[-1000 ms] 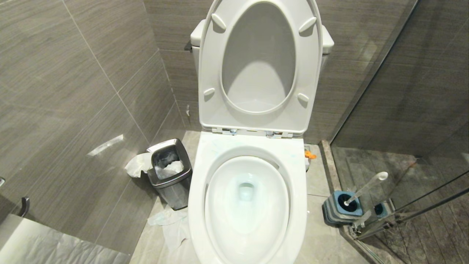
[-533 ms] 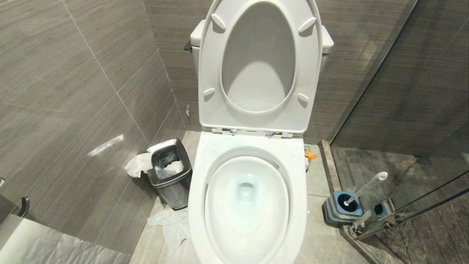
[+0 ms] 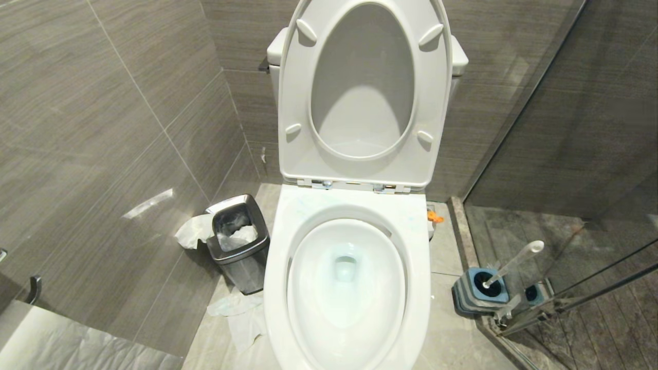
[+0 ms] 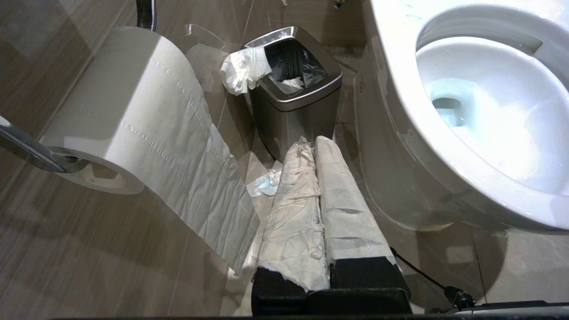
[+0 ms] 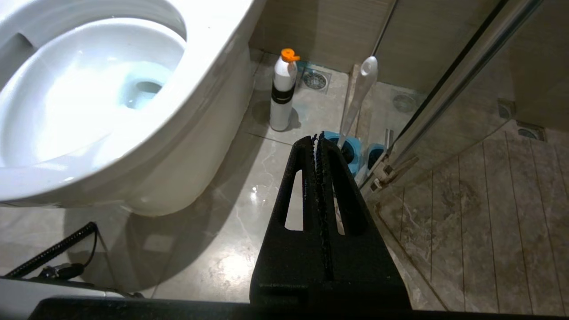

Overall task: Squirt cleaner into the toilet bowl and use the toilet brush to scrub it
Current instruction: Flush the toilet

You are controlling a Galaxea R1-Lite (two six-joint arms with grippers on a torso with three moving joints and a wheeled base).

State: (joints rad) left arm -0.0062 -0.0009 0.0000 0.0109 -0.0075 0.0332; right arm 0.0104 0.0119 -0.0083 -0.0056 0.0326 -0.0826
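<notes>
The toilet bowl stands open in the middle of the stall, its seat and lid tipped up against the tank, pale blue water in the basin; its long oval runs from the tank toward the camera, and the near rim is cut off by the picture's edge. The toilet brush sits in its blue-and-grey holder on the floor to the bowl's right, against the glass shower door, the white handle leaning up and away from the bowl; its bristle head is hidden inside the holder.

The right gripper hangs low with its black fingers pressed together, empty, the tips pointing at the holder just beyond them. Past the fingers and toward the bowl stands a white cleaner bottle with an orange cap, upright beside the pedestal.

The left gripper has its paper-wrapped fingers closed side by side, holding nothing, aimed at a small steel bin with tissue draped over its rim. A toilet paper roll hangs on the wall beside them, its loose tail trailing down.
</notes>
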